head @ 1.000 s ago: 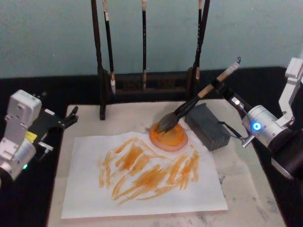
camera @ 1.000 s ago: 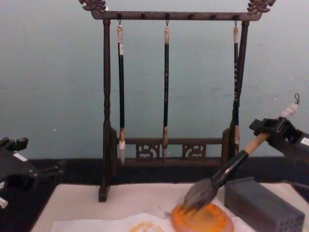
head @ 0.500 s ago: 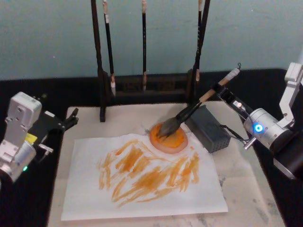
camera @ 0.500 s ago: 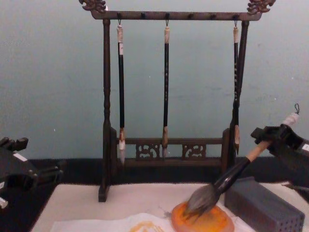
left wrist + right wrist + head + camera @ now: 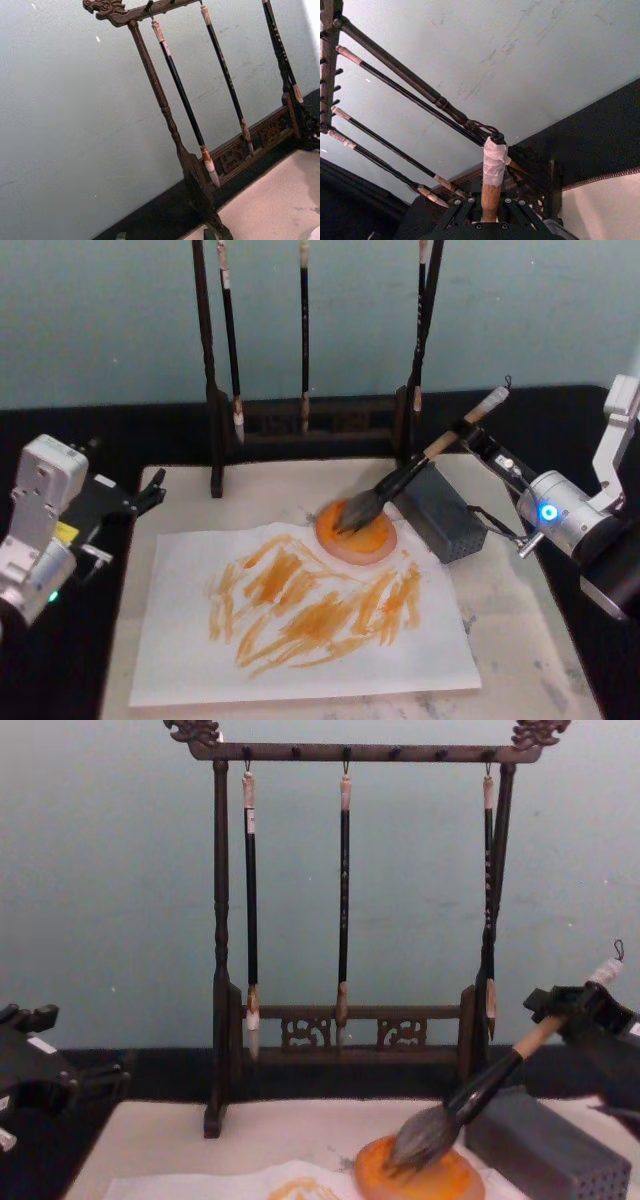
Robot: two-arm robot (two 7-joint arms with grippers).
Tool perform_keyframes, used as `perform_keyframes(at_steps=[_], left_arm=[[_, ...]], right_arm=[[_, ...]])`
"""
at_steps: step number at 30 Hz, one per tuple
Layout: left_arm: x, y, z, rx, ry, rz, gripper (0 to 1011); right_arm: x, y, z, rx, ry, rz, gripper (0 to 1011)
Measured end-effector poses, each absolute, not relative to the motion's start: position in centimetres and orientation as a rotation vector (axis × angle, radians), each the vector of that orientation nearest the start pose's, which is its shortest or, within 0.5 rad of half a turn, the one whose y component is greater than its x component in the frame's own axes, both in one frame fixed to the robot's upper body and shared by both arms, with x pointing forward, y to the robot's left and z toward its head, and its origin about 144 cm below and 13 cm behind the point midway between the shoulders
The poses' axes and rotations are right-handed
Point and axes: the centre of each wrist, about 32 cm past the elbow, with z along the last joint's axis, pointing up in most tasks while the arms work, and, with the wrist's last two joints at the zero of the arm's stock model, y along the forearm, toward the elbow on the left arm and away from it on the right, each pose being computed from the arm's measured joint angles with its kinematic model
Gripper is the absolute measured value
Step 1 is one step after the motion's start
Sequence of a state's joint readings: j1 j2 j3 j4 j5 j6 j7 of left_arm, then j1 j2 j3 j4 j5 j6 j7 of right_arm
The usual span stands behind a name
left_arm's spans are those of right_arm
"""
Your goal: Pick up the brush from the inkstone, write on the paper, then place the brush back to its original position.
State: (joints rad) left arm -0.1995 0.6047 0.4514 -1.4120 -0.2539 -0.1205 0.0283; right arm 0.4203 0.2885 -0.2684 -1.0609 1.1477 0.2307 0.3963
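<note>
Head view: the right tool (image 5: 468, 430) is clenched high on the handle of the brush (image 5: 400, 480). The bristles rest on the inkstone (image 5: 378, 543), at the far edge of the orange-streaked paper (image 5: 200, 660). The left tool (image 5: 148, 490) idles at the left of the worktop (image 5: 150, 430).

Chest view: the brush leans steeply, so its handle probably wants lowering gently before release.

Right wrist view: the white-wrapped end sticks out beyond the jaws.

No writing is legible.
</note>
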Motion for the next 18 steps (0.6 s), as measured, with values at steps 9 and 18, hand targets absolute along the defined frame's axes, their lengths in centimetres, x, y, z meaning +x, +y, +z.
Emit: perform_keyframes(at_steps=[9,18], left_arm=[[48.86,30.97,113.98,0.304,-0.285,1.248,1001],[48.86,30.97,113.98,0.304,-0.285,1.248,1001]], right_arm=[[56.69,-28.16,113.27,0.435,0.789,-0.994,160],[56.81,-28.18,113.01,0.43,0.806,-1.003,160]])
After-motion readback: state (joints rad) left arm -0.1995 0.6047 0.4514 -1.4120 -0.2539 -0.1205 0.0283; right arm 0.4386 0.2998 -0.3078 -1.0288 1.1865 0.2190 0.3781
